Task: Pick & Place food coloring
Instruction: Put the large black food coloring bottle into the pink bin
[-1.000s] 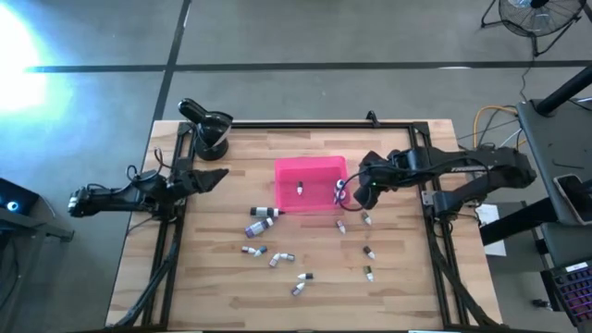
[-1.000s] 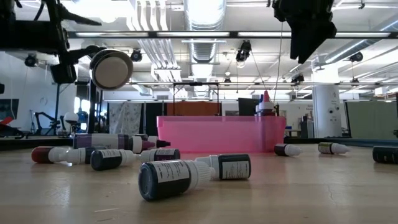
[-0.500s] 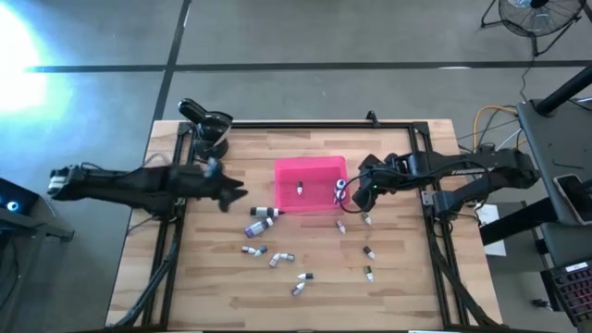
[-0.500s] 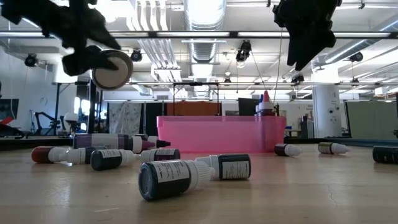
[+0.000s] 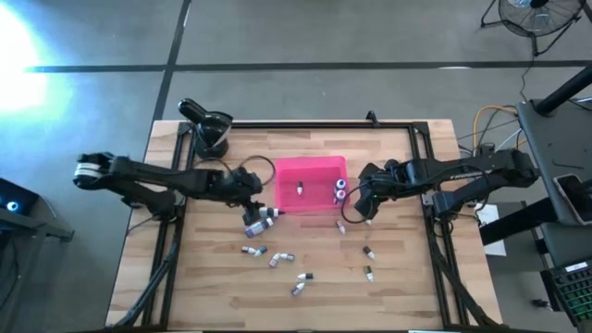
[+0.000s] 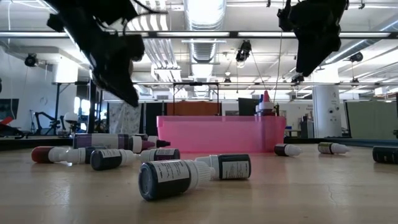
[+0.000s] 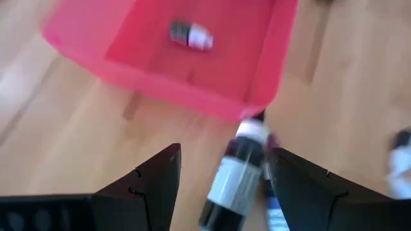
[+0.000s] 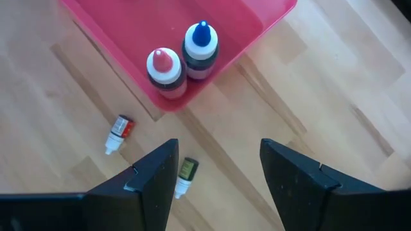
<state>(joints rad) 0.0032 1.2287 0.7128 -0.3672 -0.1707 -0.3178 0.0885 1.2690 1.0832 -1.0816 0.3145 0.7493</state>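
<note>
The food coloring is several tiny bottles lying on their sides on the wooden table near and beside the pink tray [image 5: 310,174]. One more lies in the tray [image 7: 191,35]. Two stand upright in its right near corner, one red-capped [image 8: 167,70] and one blue-capped [image 8: 201,48]. My left gripper [image 5: 250,197] hovers open, slanting down, over a dark, white-labelled bottle [image 7: 234,173] lying by the tray's left near corner. My right gripper [image 5: 356,208] hangs open above the table by the tray's right near corner, over two small bottles [image 8: 185,174].
A black round-headed fixture [image 5: 208,125] stands at the table's back left. Black rails [image 5: 176,231] run along the left and right sides. More bottles [image 6: 168,177] lie scattered toward the near edge, with bare wood between them.
My left gripper has swung from the table's left edge toward the tray, rolling and tipping downward, and now hangs over the bottles by the tray's left near corner. My right gripper has sunk a little. No bottle has moved.
</note>
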